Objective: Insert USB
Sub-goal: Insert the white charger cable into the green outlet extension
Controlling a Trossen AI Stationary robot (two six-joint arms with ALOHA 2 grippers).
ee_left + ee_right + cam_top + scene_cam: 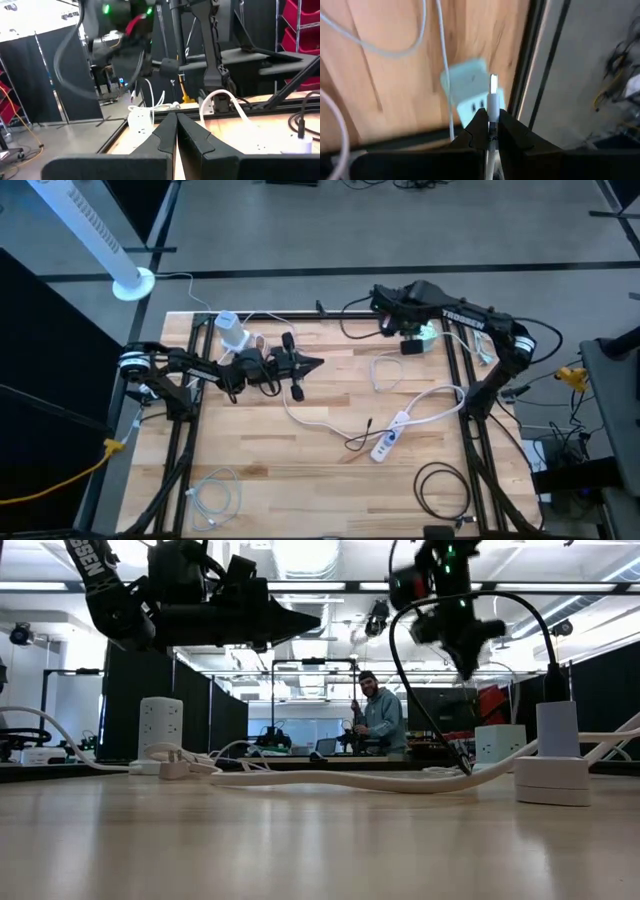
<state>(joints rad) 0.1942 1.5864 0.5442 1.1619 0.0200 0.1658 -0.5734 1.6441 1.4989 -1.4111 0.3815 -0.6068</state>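
Observation:
My right gripper is shut on a white USB plug at the table's far right, also seen from above. The plug's metal tip hangs over a pale charger block that lies on the wood by the table's frame. The block's ports face up; the tip is clear of them. My left gripper waits shut and empty above the table's far left half, pointing toward the right; its fingers are pressed together. My right gripper pinches the plug's white body between its two fingers. The fingers point steeply down, and the plug lies along them with its metal tip sticking out past the fingertips. The plug is lifted clear, above the charger block.
A white power strip with its cord lies right of centre. A white charger cube and cables sit far left. A black cable coil lies near right, a white one near left. A person stands in the room beyond.

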